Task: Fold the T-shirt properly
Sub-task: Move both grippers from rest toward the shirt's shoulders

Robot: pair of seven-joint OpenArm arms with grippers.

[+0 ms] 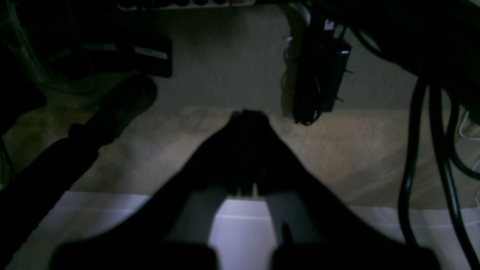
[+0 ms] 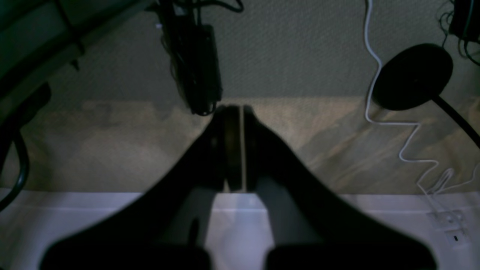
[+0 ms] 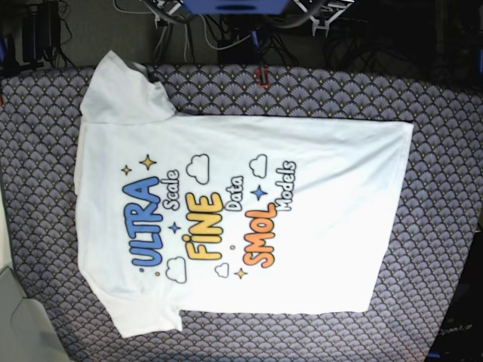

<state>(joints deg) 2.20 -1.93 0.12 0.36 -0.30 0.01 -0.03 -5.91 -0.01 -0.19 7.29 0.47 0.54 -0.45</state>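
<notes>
Both hands are pinched closed and empty: the left hand and the right hand hang off the table over bare floor, at or just past the top edge of the base view. From there I see the T-shirt spread flat, print up, across the middle of the table, collar toward its left edge, hem toward its right. Nothing is folded, so I judge the first fold is in hand; I'd open both hands, come in low and pinch matching points on one long side so the cloth lifts evenly. Loose cables trail near the right hand and could snag
</notes>
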